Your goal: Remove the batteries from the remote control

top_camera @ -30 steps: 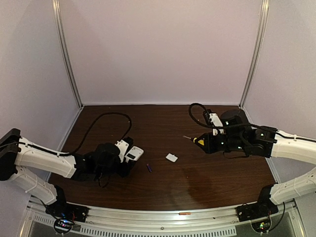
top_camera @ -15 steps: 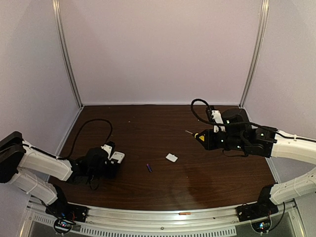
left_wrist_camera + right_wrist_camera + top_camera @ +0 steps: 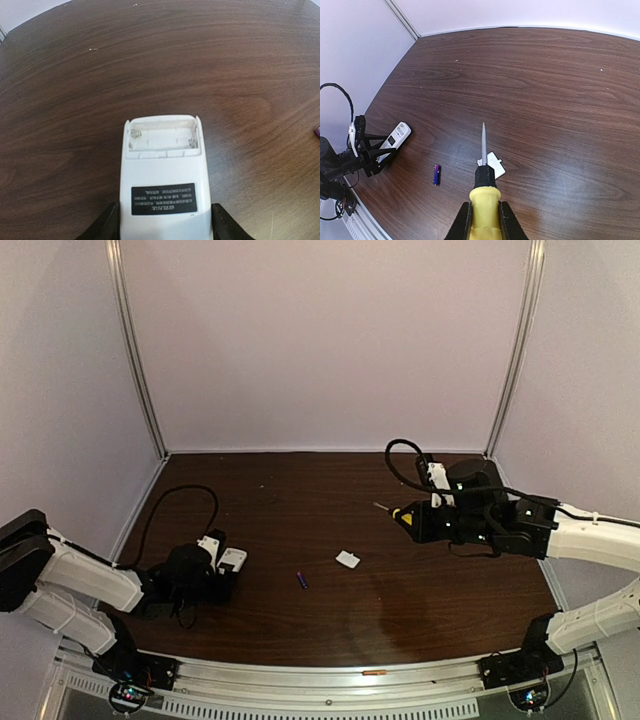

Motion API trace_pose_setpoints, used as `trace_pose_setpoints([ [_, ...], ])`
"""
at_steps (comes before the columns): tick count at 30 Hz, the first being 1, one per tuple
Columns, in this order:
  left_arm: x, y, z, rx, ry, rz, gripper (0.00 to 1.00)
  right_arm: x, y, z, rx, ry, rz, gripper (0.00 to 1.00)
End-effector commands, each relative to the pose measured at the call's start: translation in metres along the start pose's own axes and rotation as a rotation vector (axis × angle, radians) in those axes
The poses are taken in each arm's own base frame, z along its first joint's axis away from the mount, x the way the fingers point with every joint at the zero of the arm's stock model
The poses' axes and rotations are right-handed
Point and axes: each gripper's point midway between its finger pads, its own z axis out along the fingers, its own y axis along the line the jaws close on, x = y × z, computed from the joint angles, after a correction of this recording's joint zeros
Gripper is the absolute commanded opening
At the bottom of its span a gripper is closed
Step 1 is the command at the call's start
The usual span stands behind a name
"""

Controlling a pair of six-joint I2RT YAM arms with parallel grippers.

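My left gripper (image 3: 226, 566) is shut on the white remote control (image 3: 231, 559) at the table's left front. In the left wrist view the remote (image 3: 162, 185) lies between my fingers (image 3: 107, 226), back face up. Its dark label shows, and its open battery bay (image 3: 161, 137) holds only springs. One blue-purple battery (image 3: 302, 580) lies on the table to the right of the remote. It also shows in the right wrist view (image 3: 436, 174) and at the left wrist view's right edge (image 3: 317, 131). My right gripper (image 3: 412, 524) is shut on a yellow-handled screwdriver (image 3: 484, 200) above the table.
A small white lid piece (image 3: 348, 560) lies mid-table, under the screwdriver tip in the right wrist view (image 3: 493, 165). A black cable (image 3: 165, 505) loops behind the left arm. Purple walls with metal posts (image 3: 140, 360) close in the dark wooden table (image 3: 320, 500).
My left gripper has carried the remote left and toward the near edge, away from the battery. The right arm with the screwdriver has shifted slightly back.
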Motion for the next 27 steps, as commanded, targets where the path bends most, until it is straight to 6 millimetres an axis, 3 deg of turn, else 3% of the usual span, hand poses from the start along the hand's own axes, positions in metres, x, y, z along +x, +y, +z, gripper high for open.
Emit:
trace_pose_setpoints([
  [1, -0.012, -0.002, -0.002, 0.017, -0.060, -0.022, 0.14, 0.000, -0.007, 0.003, 0.027, -0.010, 0.006, 0.00],
  [7, -0.014, -0.006, -0.001, 0.037, -0.069, 0.003, 0.30, 0.001, -0.008, 0.002, 0.031, -0.011, 0.005, 0.00],
  [11, -0.012, -0.004, -0.002, 0.032, -0.060, -0.019, 0.55, 0.002, -0.009, 0.002, 0.034, -0.008, 0.002, 0.00],
  [19, -0.019, 0.005, -0.009, -0.011, -0.069, -0.051, 0.75, 0.002, -0.009, 0.003, 0.031, -0.013, -0.001, 0.00],
  [21, -0.023, 0.007, -0.011, -0.027, -0.077, -0.051, 0.93, 0.001, -0.009, 0.003, 0.032, -0.013, -0.002, 0.00],
  [22, -0.026, 0.008, -0.013, -0.033, -0.082, -0.052, 0.97, 0.000, -0.009, 0.003, 0.031, -0.015, -0.004, 0.00],
  [27, -0.044, 0.010, -0.022, -0.046, -0.116, -0.058, 0.97, -0.003, -0.008, 0.002, 0.031, -0.021, -0.011, 0.00],
])
